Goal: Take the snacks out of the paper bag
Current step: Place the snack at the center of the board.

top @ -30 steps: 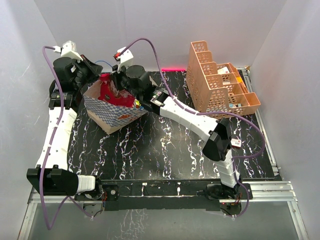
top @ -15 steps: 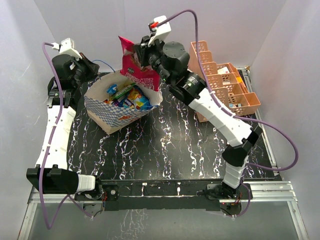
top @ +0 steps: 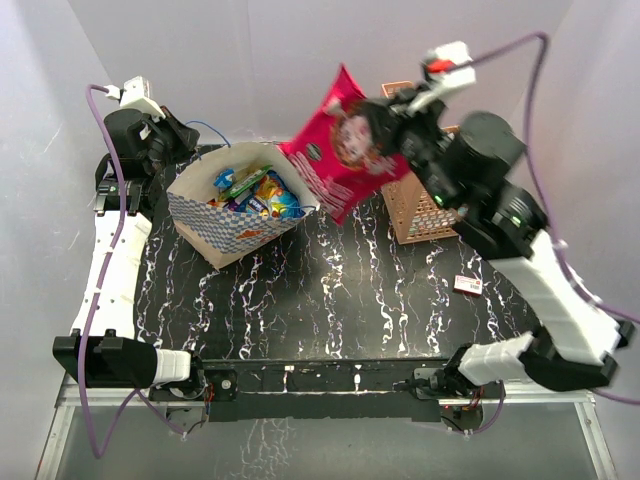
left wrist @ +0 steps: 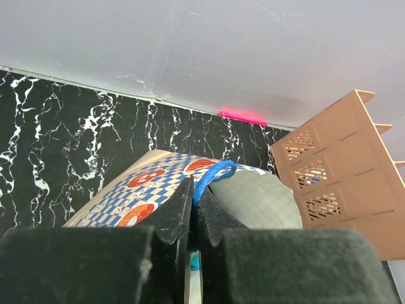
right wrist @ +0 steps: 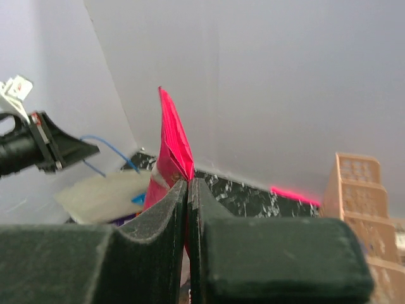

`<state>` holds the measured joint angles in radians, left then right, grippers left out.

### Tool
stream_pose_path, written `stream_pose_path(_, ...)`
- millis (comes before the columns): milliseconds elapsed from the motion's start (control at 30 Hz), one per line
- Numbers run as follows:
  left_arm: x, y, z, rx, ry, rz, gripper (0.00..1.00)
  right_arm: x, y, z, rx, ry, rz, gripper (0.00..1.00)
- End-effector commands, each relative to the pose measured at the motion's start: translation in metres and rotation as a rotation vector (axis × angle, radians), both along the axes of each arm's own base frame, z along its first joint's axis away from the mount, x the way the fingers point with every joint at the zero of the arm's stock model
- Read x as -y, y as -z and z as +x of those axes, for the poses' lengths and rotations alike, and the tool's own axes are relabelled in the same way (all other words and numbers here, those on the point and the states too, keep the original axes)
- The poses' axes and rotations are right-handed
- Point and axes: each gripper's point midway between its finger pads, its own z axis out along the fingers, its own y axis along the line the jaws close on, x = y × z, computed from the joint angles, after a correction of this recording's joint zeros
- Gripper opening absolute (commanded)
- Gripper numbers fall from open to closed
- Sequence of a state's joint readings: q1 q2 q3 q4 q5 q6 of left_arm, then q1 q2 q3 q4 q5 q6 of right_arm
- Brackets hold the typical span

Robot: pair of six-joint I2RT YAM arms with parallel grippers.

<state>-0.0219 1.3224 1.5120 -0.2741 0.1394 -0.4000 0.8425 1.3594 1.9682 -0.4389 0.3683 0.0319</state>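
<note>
Right gripper (right wrist: 188, 185) pinched shut on an edge of the large red glossy foil snack bag (top: 343, 152), which is held in the air just right of the blue-and-white checkered paper bag (top: 232, 236), clear of its rim. Smaller blue, orange and green foil packets (top: 250, 190) lie inside the paper bag. Left gripper (left wrist: 193, 197) clamped on the blue cord handle (left wrist: 212, 172) at the paper bag's far-left side.

Table (top: 330, 300): black with white marble veining.
Rack (top: 418, 218): orange plastic lattice with stepped compartments, stood at the table's far right, partly hidden.
Card (top: 468, 285): small, red-and-white, lay flat near the table's right edge, apart from the rack.
</note>
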Motion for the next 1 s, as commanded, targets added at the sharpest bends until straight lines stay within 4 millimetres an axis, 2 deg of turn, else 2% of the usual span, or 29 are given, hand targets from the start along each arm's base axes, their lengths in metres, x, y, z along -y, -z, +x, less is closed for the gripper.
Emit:
stream_pose_path(0, 0.004, -0.04, -0.013, 0.113, 0.026, 0.009, 0.0, 0.05, 0.048, -0.025, -0.116, 0.1, 0.01, 0.08)
stream_pose_path(167, 0.006, -0.039, -0.017, 0.111, 0.037, 0.002, 0.0, 0.081, 0.135, -0.05, -0.314, 0.148, 0.002, 0.08)
stream_pose_path(267, 0.011, -0.037, -0.015, 0.111, 0.06, -0.021, 0.0, 0.089, 0.184, -0.062, -0.423, 0.164, 0.013, 0.08)
stream_pose_path(367, 0.013, -0.034, -0.012, 0.108, 0.068, -0.031, 0.0, 0.092, 0.219, -0.07, -0.513, 0.172, 0.073, 0.08)
stream_pose_path(433, 0.014, -0.032, -0.011, 0.103, 0.075, -0.034, 0.0, 0.079, 0.236, -0.075, -0.565, 0.118, 0.115, 0.08)
stream_pose_path(533, 0.016, -0.032, -0.011, 0.102, 0.083, -0.04, 0.0, 0.043, 0.245, -0.084, -0.627, -0.043, 0.173, 0.08)
stream_pose_path(600, 0.017, -0.032, -0.013, 0.103, 0.089, -0.043, 0.0, 0.022, 0.241, -0.087, -0.64, -0.138, 0.243, 0.08)
stream_pose_path(700, 0.017, -0.033, -0.018, 0.106, 0.088, -0.044, 0.0, 0.001, 0.237, -0.09, -0.663, -0.232, 0.337, 0.08)
stream_pose_path(767, 0.016, -0.033, -0.02, 0.105, 0.084, -0.041, 0.0, 0.001, 0.245, -0.088, -0.703, -0.205, 0.412, 0.08)
stream_pose_path(833, 0.015, -0.031, -0.022, 0.102, 0.08, -0.032, 0.0, 0.01, 0.265, -0.082, -0.735, -0.127, 0.474, 0.08)
stream_pose_path(900, 0.013, -0.03, -0.023, 0.1, 0.071, -0.021, 0.0, 0.026, 0.296, -0.078, -0.779, -0.016, 0.506, 0.08)
stream_pose_path(967, 0.014, -0.03, -0.023, 0.103, 0.069, -0.014, 0.0, 0.049, 0.345, -0.074, -0.82, 0.141, 0.503, 0.08)
